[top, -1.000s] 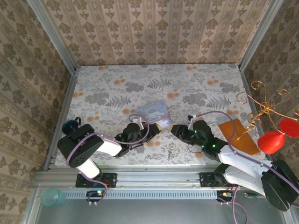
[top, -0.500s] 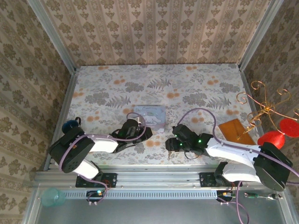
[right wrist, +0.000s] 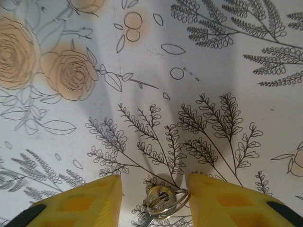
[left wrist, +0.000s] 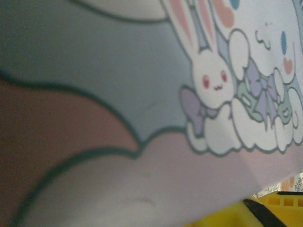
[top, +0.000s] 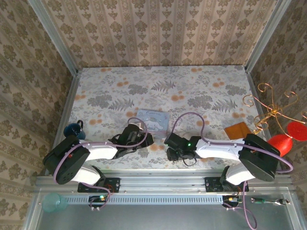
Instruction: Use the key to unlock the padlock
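The key (right wrist: pixel 163 201), a small metal key with a round head on a wire ring, lies on the flowered tablecloth. It sits between the yellow fingertips of my right gripper (right wrist: pixel 155 183), which stands open with a gap on either side of the key head; the ring reaches close to the right finger (right wrist: pixel 222 198). From above, the right gripper (top: pixel 171 148) is low over the table near the front edge. My left gripper (top: pixel 143 139) is pressed close to the pale blue picture tin (top: pixel 153 120), whose bunny drawing (left wrist: pixel 213 80) crowds its camera. The padlock is hidden.
An orange-brown board (top: pixel 237 130) lies at the right, beside a gold wire stand (top: pixel 271 112) with red ornaments (top: pixel 280 143). A dark blue cup (top: pixel 73 128) stands at the left edge. Papered walls enclose the table; the far half has free room.
My right arm has swung left and nearer the front edge, lowering its gripper over the key. The tin has shifted slightly left and nearer. The left arm has stretched lower along the table.
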`<move>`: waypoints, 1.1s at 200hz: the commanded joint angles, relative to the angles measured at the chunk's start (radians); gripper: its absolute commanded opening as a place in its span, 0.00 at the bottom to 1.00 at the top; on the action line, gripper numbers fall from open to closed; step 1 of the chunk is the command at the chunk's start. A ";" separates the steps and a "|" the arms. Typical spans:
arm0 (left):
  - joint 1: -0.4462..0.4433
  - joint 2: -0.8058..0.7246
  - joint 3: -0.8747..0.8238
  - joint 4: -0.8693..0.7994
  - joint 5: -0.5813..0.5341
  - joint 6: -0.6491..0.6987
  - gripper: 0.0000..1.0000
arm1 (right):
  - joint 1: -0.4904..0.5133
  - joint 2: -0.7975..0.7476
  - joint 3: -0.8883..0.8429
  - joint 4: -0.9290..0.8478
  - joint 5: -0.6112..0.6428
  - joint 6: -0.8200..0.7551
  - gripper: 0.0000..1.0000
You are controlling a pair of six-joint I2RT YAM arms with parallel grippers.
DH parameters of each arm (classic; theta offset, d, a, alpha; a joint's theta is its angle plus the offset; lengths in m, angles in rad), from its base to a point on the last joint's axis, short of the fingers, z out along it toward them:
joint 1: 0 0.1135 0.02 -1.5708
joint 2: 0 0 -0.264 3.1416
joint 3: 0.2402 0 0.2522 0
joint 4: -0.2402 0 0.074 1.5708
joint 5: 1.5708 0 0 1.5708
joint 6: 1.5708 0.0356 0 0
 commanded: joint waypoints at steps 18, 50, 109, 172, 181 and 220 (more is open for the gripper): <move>0.007 -0.019 -0.029 0.016 -0.011 0.018 0.33 | 0.019 0.032 0.031 -0.079 0.074 0.029 0.35; 0.007 -0.031 -0.032 0.002 -0.020 0.021 0.38 | 0.024 0.058 0.040 -0.078 0.083 0.030 0.30; 0.008 -0.098 -0.042 -0.058 -0.036 0.058 0.45 | 0.028 0.071 0.054 -0.067 0.081 0.021 0.14; 0.011 -0.242 -0.086 -0.083 -0.039 0.190 0.48 | 0.012 -0.121 0.000 0.020 0.047 0.033 0.00; 0.009 -0.267 -0.092 -0.074 -0.018 0.224 0.47 | 0.006 -0.162 -0.020 0.056 0.031 0.035 0.00; -0.091 -0.395 -0.070 -0.088 -0.008 0.456 0.43 | -0.036 -0.344 -0.075 0.173 0.014 0.106 0.00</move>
